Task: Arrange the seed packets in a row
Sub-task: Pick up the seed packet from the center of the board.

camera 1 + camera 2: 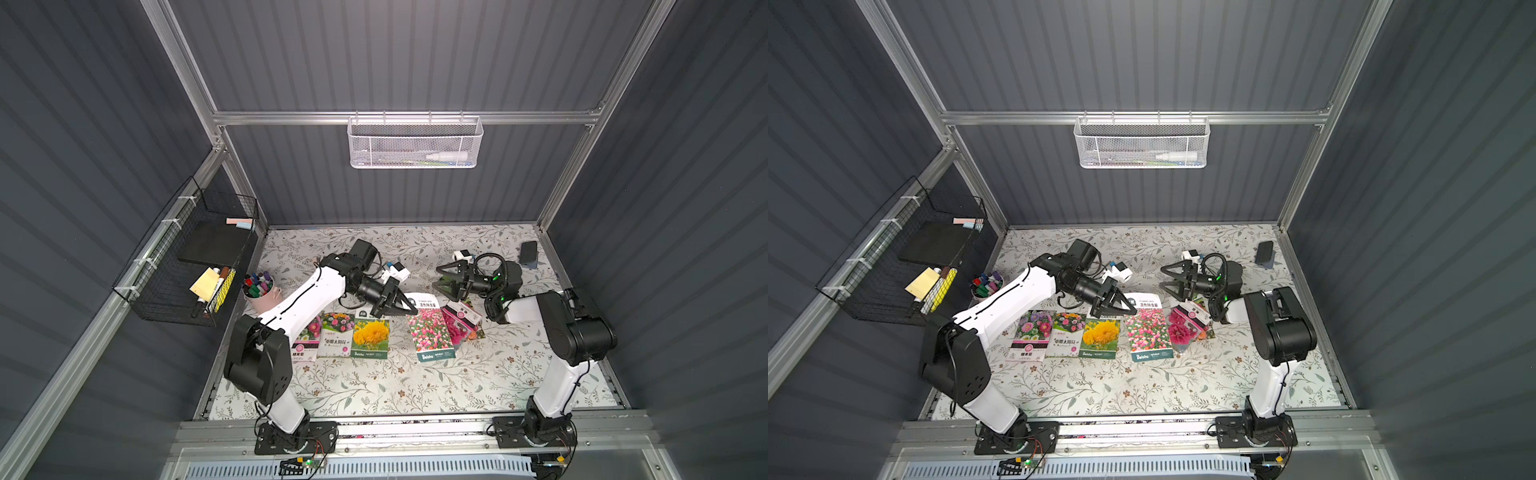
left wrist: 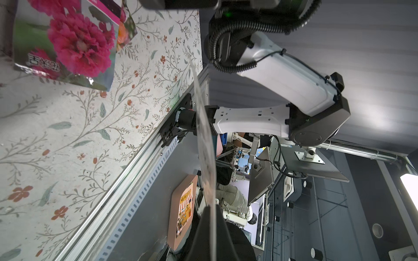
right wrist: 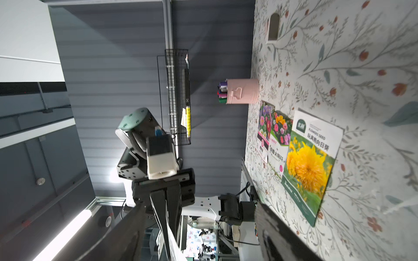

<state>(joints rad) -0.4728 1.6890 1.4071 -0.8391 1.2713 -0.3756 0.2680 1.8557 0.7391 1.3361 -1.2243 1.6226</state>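
Observation:
Three seed packets lie side by side on the floral mat: a purple-pink one [image 1: 307, 338] [image 1: 1032, 334], a mixed-flower one [image 1: 336, 334] [image 1: 1066, 334] and a yellow-flower one [image 1: 370, 338] [image 1: 1099, 337] [image 3: 309, 165]. My left gripper [image 1: 413, 311] [image 1: 1133, 311] [image 2: 213, 210] is shut on the white top edge of a pink-flower packet [image 1: 430, 330] [image 1: 1147, 332], held off the mat and seen edge-on [image 2: 204, 135]. A magenta packet [image 1: 457, 332] [image 1: 1183, 334] [image 2: 67, 45] lies to its right, under a pink-and-black one [image 1: 461, 313]. My right gripper [image 1: 435, 277] [image 1: 1161, 277] [image 3: 200, 204] hangs open behind them, holding nothing.
A pink cup of markers [image 1: 259, 291] [image 1: 986, 286] [image 3: 242, 91] stands at the mat's left edge. A small dark slab [image 1: 528, 252] [image 1: 1264, 252] lies at the back right. A black wire basket [image 1: 187, 266] hangs on the left wall, a white mesh basket [image 1: 415, 143] on the back wall.

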